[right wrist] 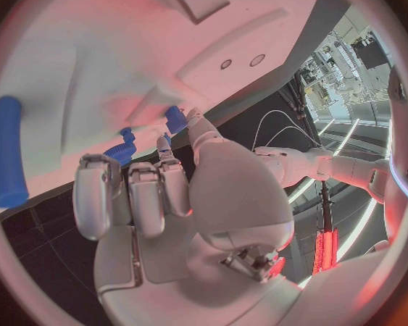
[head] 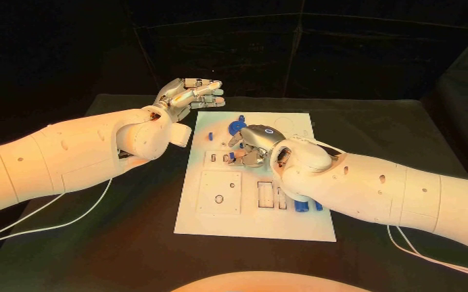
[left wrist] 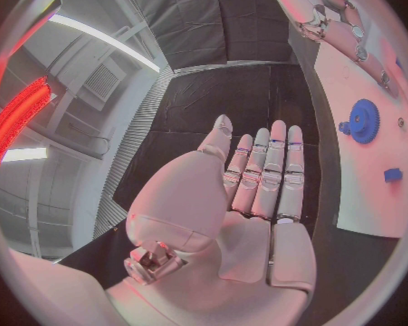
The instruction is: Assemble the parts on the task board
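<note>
Looking down, my right hand (head: 255, 144) sits low over the task board's (head: 220, 221) middle, fingers curled in; can't tell if they're holding anything. Blue parts (head: 235, 128) lie just beyond it. Left hand (head: 191, 93) hovers past the board's far corner, fingers straight, holding nothing.

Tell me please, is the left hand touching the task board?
Apart. The left wrist view shows the left hand flat and open over the black table, with a dark gap between it and the task board.
</note>
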